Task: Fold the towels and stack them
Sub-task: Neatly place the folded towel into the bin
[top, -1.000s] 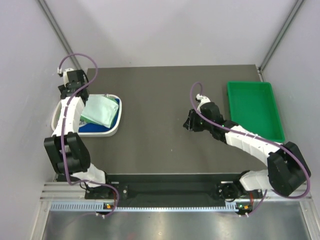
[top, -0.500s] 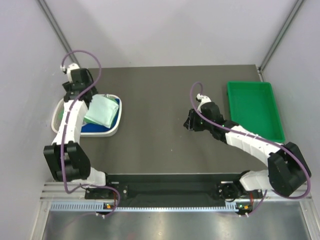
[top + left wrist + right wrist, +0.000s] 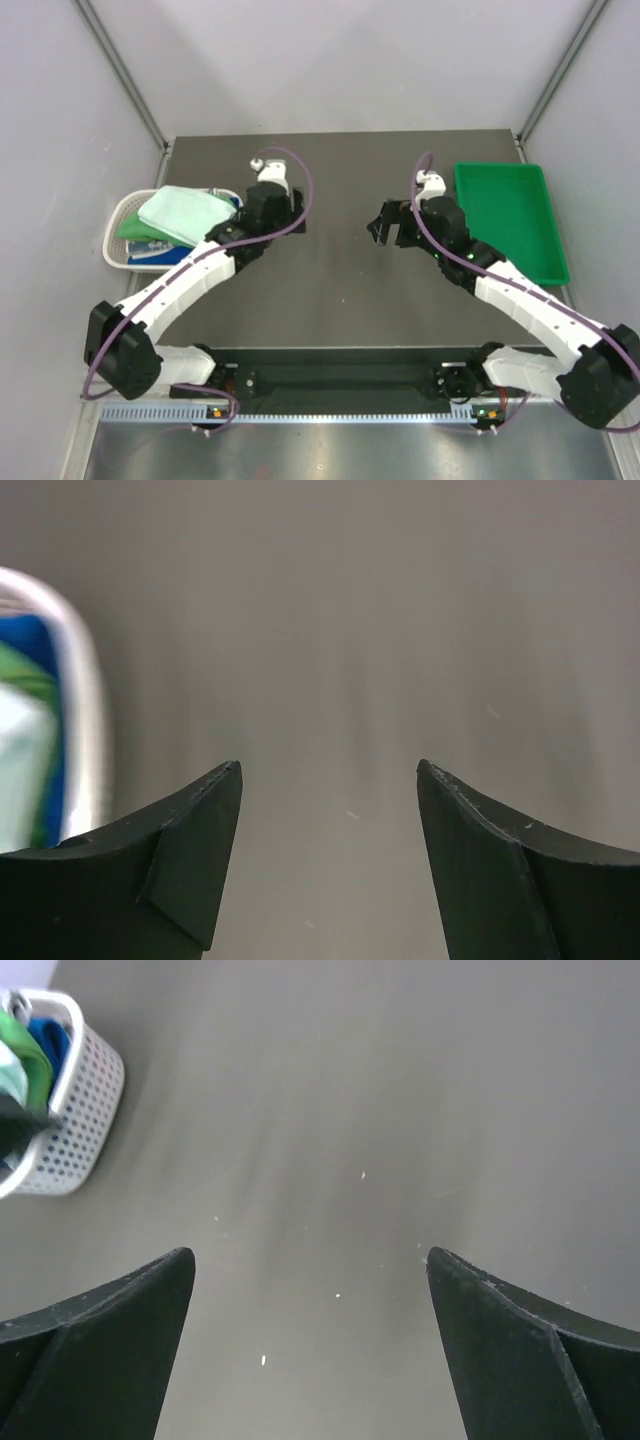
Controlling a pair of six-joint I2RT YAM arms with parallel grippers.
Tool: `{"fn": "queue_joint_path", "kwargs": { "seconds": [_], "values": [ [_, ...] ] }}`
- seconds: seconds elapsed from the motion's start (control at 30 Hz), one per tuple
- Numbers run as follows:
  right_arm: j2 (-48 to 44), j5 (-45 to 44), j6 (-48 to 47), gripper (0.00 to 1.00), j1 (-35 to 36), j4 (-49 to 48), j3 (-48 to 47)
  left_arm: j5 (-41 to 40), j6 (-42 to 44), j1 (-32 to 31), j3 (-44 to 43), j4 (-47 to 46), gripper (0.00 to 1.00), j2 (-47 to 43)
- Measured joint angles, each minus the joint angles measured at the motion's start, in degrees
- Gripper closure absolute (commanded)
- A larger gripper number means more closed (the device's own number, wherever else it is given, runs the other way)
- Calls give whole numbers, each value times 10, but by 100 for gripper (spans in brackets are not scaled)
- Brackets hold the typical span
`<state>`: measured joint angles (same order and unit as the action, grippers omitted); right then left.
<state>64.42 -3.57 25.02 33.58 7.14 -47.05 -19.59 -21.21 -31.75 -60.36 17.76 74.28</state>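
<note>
The towels lie heaped in the white mesh basket (image 3: 112,243) at the table's left. A pale mint towel (image 3: 185,212) is on top, over a bright green one (image 3: 134,228), a printed white one (image 3: 150,251) and a blue one (image 3: 233,201). My left gripper (image 3: 288,220) hangs open over bare table to the right of the basket, nothing between its fingers (image 3: 190,865). In the left wrist view the left gripper (image 3: 328,772) has the basket rim (image 3: 88,715) at its left. My right gripper (image 3: 388,228) is wide open over the table's middle, empty in the right wrist view too (image 3: 310,1256).
A rigid green tray (image 3: 505,215) lies at the right edge of the dark table (image 3: 330,290), close behind my right arm. Grey walls close in on three sides. The basket (image 3: 72,1125) shows far left in the right wrist view.
My left arm swung from over the basket to the table's middle, its jaws opening wider. My right gripper moved a little farther back and opened wide. The mint towel shifted slightly left.
</note>
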Motion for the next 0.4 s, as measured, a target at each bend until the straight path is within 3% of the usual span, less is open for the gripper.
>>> {"fn": "queue_joint_path", "kwargs": {
  "seconds": [0.17,0.4],
  "values": [
    [-49,-38,0,0,0,5,0,33,-4,-73,17,-19,25,1],
    [-77,-98,3,0,0,17,0,75,-13,-75,31,-40,24,1]
  ]
}}
